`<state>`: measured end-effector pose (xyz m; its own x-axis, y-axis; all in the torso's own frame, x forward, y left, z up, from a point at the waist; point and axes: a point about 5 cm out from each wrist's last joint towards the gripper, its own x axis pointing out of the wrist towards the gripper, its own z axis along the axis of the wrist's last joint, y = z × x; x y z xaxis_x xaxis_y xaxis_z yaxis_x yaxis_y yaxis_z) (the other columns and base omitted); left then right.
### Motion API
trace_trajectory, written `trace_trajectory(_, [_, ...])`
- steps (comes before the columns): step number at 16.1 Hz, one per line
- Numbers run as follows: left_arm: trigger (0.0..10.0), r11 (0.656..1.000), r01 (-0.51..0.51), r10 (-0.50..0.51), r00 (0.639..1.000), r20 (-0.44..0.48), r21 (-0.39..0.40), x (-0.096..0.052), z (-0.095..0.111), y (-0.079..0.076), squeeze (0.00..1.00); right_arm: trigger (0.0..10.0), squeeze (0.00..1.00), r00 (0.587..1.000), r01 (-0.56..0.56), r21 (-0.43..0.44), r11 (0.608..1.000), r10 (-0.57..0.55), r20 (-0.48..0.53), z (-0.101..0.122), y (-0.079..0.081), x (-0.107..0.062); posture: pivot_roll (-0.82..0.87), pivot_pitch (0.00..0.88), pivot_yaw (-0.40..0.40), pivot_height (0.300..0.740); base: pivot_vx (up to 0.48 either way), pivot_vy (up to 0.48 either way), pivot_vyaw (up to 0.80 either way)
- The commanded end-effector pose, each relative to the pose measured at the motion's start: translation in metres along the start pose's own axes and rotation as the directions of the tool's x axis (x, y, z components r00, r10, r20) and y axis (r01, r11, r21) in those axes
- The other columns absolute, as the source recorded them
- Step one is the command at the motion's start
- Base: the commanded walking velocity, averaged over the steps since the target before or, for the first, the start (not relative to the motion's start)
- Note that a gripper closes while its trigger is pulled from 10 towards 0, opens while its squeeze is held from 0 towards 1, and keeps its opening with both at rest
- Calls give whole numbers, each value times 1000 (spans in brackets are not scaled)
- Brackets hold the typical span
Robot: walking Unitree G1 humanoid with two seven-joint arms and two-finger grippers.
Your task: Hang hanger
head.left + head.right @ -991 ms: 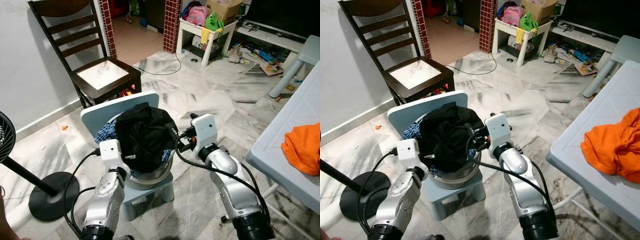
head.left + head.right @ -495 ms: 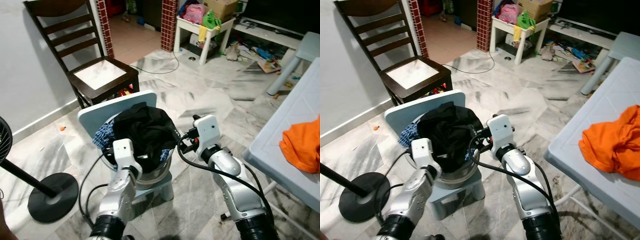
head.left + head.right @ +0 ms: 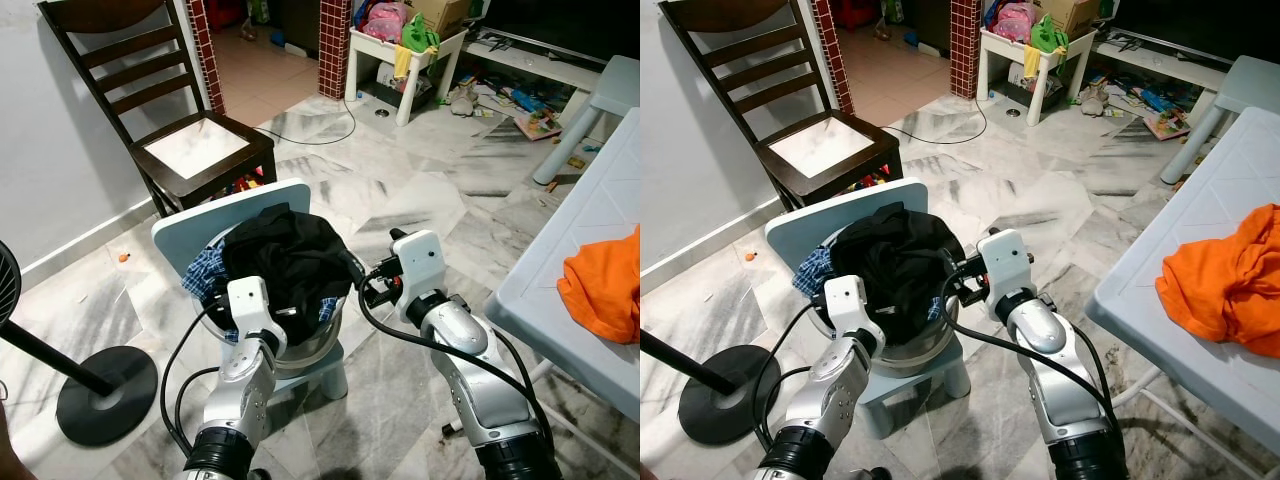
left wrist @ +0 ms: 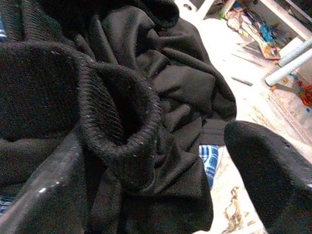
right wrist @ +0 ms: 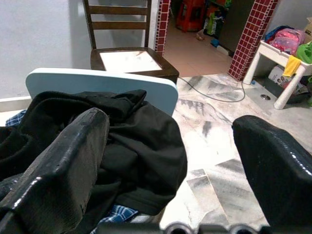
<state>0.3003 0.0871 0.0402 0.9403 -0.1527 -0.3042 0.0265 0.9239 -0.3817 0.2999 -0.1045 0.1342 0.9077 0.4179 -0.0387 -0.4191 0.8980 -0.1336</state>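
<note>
A heap of black clothing (image 3: 290,255) fills a metal basin (image 3: 308,348) that stands on a small light-blue chair (image 3: 205,222). A blue checked cloth (image 3: 205,272) hangs over the basin's left rim. My left gripper (image 4: 161,161) is at the near side of the basin, open, with a ribbed black cuff (image 4: 122,117) lying between its fingers. Open as well, my right gripper (image 3: 354,284) is at the basin's right rim, one of its fingers (image 5: 63,161) against the black cloth. I see no hanger.
A dark wooden chair (image 3: 200,150) stands behind the basin by the wall. A fan base (image 3: 105,392) is on the floor to the left. At the right, an orange cloth (image 3: 605,285) lies on a pale table (image 3: 560,290). Toys and a white side table (image 3: 400,50) sit far back.
My left gripper has moved from the basin's left side to its near side and into the black clothing. The right gripper has stayed at the right rim. The camera has shifted slightly.
</note>
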Motion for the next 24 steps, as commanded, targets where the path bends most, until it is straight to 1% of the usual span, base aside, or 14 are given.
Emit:
trace_trajectory(1, [0, 1000, -12, 11, 1000, -22, -23, -3, -12, -5, 0, 10000, 0, 1000, 14, -3, 1000, -14, -1, 2, -3, 0, -102, 115, 11, 740, 0, 0, 0])
trace_trajectory(4, [0, 999, -40, 40, 999, -8, -10, -4, -12, -3, 0, 10000, 0, 1000, 16, -5, 1000, -16, -4, 1, -3, 0, -101, 118, 10, 740, 0, 0, 0])
trace_trajectory(6, [0, 998, -56, 55, 998, -21, -32, -5, -16, -1, 0, 10000, 0, 1000, 14, -4, 1000, -14, -5, 1, -2, 0, -101, 118, 10, 740, 0, 0, 0])
trace_trajectory(13, [0, 997, -64, 63, 998, -30, -46, -2, -18, -1, 0, 10000, 0, 1000, 18, -8, 1000, -18, -5, 1, -4, 0, -106, 116, 9, 740, 0, 0, 0])
trace_trajectory(18, [0, 997, -62, 62, 998, -19, -48, -1, -17, -1, 0, 10000, 0, 1000, 18, -11, 1000, -18, -9, 0, -6, 0, -113, 112, 7, 740, 0, 0, 0])
trace_trajectory(20, [0, 997, -61, 60, 998, -15, -45, 0, -16, -2, 0, 10000, 0, 1000, -7, -6, 1000, 7, -16, -1, -5, -1, -112, 111, 7, 740, 0, 0, 0])
trace_trajectory(21, [0, 997, -61, 60, 998, -12, -43, 0, -16, -2, 0, 10000, 0, 997, -68, 7, 998, 68, -27, -3, -3, -3, -112, 111, 7, 740, 0, 0, 0])
trace_trajectory(22, [0, 997, -61, 61, 998, -11, -41, 0, -16, -2, 0, 10000, 0, 994, -101, 18, 995, 102, -34, -4, -2, -5, -113, 111, 8, 740, 0, 0, 0])
trace_trajectory(23, [0, 997, -61, 61, 998, -10, -38, 1, -16, -2, 0, 10000, 0, 985, -166, 32, 986, 167, -52, -7, 0, -9, -113, 111, 8, 740, 0, 0, 0])
trace_trajectory(24, [0, 997, -62, 62, 998, -9, -36, 1, -16, -1, 0, 10000, 0, 978, -192, 37, 981, 194, -71, -9, -1, -12, -113, 111, 8, 740, 0, 0, 0])
